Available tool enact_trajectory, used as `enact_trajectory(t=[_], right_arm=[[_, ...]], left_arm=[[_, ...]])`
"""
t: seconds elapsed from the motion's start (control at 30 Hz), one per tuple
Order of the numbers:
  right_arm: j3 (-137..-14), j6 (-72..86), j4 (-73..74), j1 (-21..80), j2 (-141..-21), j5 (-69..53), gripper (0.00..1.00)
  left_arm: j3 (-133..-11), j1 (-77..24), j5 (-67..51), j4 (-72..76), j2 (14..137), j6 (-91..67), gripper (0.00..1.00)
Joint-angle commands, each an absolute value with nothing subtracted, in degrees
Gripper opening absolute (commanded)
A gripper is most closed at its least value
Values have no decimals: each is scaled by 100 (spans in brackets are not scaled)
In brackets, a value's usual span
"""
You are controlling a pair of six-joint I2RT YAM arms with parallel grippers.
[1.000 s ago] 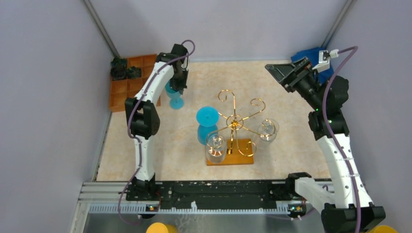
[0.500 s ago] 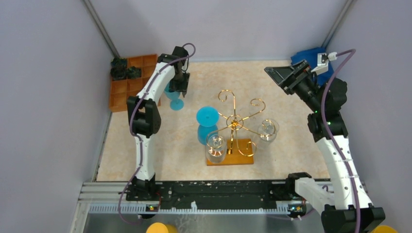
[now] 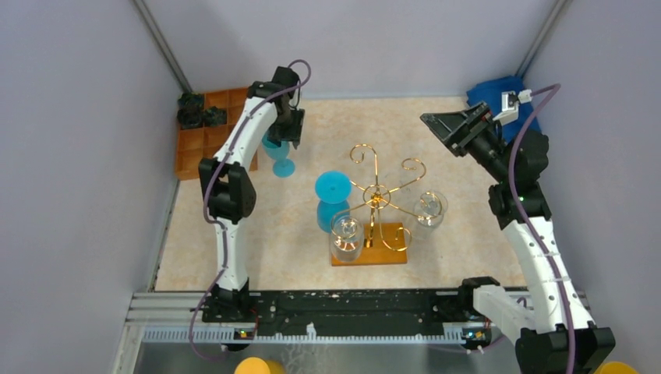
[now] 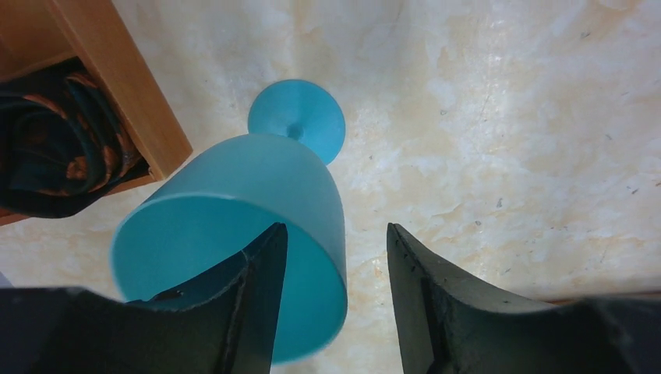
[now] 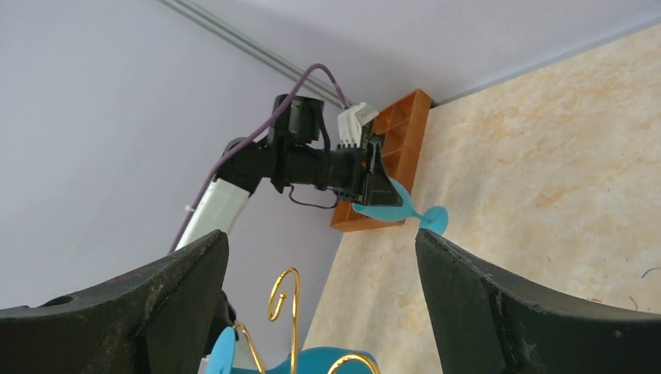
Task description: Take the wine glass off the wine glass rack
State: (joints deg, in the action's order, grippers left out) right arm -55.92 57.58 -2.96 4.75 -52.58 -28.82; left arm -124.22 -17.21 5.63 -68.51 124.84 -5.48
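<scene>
Clearance lies straight upward: the blue wine glass stands upright on the desk, beyond and left of the wine glass rack. The left hand sits loosely open astride its rim. Beyond and right of the rack, the right hand gapes wide and empty.

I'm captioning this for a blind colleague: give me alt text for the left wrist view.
Two dark fingers straddle the rim of a blue wine glass, one inside the bowl, one outside with a gap. Its foot points toward the beige table; a wooden tray holding a dark bundle is upper left.
</scene>
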Motion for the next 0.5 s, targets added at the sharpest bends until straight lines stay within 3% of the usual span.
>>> enact_trajectory(t=[0.0,0.33,0.47], right_arm=[[-5483,5951,-798,483,-5223,-3040,89],[-5396,6022,-945,483,-5274,-3137,88],[-5334,6040,-975,483,-5235,-3117,88]], left_arm=[[-12794,-1708,661,-6932,11946,-591,57],[-13198,-1791,824,-6962,11081,-988,55],[-12743,-1793,-267,-6294,10168,-1241,53]])
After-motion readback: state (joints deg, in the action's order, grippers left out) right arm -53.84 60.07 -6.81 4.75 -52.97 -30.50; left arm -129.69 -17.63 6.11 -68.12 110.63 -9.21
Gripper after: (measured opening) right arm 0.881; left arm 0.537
